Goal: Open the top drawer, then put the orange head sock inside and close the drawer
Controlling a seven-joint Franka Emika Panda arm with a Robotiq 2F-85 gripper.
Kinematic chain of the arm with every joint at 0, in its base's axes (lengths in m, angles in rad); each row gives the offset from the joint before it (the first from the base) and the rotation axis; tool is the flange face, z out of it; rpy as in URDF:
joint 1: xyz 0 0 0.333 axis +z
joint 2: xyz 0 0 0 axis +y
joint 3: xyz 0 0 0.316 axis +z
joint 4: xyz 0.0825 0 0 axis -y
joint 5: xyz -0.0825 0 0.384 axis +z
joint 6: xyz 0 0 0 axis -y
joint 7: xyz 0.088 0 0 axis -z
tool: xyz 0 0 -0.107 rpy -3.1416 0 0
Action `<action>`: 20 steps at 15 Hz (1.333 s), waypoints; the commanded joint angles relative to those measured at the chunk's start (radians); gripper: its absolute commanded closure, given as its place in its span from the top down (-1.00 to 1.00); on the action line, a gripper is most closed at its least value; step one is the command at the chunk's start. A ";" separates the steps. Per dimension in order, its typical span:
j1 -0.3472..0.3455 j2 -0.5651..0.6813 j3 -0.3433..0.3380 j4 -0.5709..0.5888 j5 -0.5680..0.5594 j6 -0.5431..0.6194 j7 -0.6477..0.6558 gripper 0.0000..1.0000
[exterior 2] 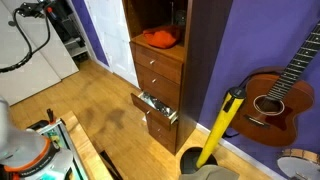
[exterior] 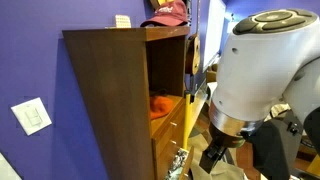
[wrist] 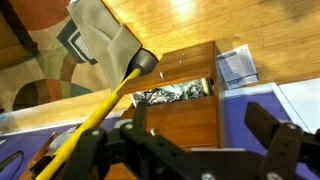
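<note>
The orange head sock [exterior 2: 157, 38] lies in the open shelf of a tall wooden cabinet, just above the drawers; it also shows in an exterior view [exterior: 158, 105]. The top drawer [exterior 2: 160, 61] is shut. A lower drawer [exterior 2: 155, 104] stands open with crinkled silvery stuff inside; it also shows in the wrist view [wrist: 172, 95]. My gripper [wrist: 205, 130] is open and empty, some way from the cabinet front and facing the drawers. In an exterior view it hangs low beside the cabinet [exterior: 215, 152].
A yellow barrier post stands beside the cabinet and crosses the wrist view [wrist: 100, 115]. A guitar [exterior 2: 275, 95] hangs on the purple wall. A red cap [exterior: 166, 12] sits on top of the cabinet. A light switch [exterior: 32, 116] is on the wall.
</note>
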 commanded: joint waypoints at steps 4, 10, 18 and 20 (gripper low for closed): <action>0.036 0.012 -0.027 0.003 -0.020 -0.003 0.018 1.00; -0.022 0.130 -0.082 0.020 -0.046 0.046 0.031 1.00; -0.013 0.315 -0.287 -0.010 -0.150 0.364 -0.368 1.00; -0.017 0.357 -0.332 -0.022 -0.145 0.468 -0.444 1.00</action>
